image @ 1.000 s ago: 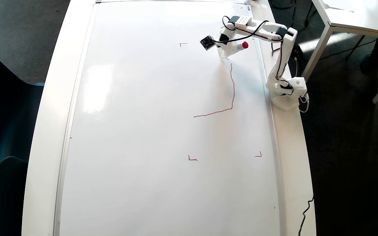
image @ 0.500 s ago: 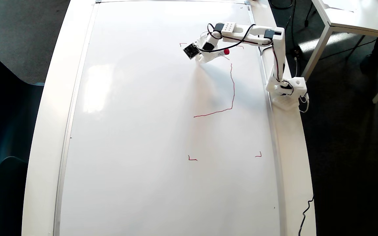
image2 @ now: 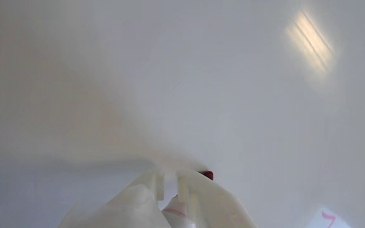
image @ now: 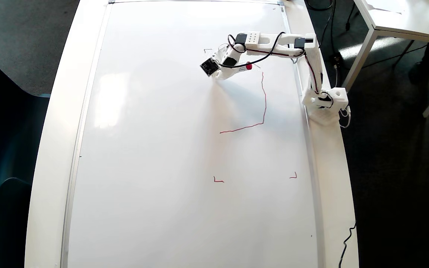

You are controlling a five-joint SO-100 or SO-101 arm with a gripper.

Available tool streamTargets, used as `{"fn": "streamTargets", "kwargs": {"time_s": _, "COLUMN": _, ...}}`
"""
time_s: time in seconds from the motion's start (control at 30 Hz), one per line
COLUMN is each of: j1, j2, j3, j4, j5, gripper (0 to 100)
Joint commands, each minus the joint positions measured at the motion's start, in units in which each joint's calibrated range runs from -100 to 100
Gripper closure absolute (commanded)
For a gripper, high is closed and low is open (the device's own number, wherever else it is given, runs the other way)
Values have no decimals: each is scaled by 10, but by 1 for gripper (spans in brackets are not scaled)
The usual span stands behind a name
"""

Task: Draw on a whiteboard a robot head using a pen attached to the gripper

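Note:
The whiteboard (image: 155, 149) fills the table in the overhead view; the wrist view shows its blurred white surface (image2: 233, 95). Of the robot head only a red line (image: 265, 100) shows: one stroke running down, then bending left to end near the board's middle. My white gripper (image: 220, 75) is over the board's upper right part, up and left of the line's top end. It is shut on the pen (image: 245, 67), whose red end points right. In the wrist view the gripper (image2: 169, 182) enters from the bottom, with the pen (image2: 208, 174) between its jaws. The pen tip is hidden.
Small red corner marks (image: 218, 180) (image: 294, 176) sit lower on the board; one also shows in the wrist view (image2: 328, 218). The arm's base (image: 326, 104) stands on the white table rim at right. A dark chair (image: 6, 149) is at left, and another white table (image: 404, 18) at top right.

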Motion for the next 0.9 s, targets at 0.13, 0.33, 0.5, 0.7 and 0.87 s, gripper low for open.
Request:
{"fn": "streamTargets", "kwargs": {"time_s": 0.13, "j1": -89, "j2": 1, "j3": 1, "j4": 3, "j5": -30, "gripper": 99}}
{"fn": "streamTargets", "kwargs": {"time_s": 0.33, "j1": -151, "j2": 1, "j3": 2, "j4": 10, "j5": -54, "gripper": 99}}
{"fn": "streamTargets", "kwargs": {"time_s": 0.5, "j1": -193, "j2": -4, "j3": 17, "j4": 9, "j5": -71, "gripper": 99}}
{"fn": "streamTargets", "kwargs": {"time_s": 0.7, "j1": -224, "j2": -5, "j3": 18, "j4": 11, "j5": -80, "gripper": 99}}
{"fn": "streamTargets", "kwargs": {"time_s": 0.87, "j1": -246, "j2": -2, "j3": 18, "j4": 11, "j5": -88, "gripper": 99}}
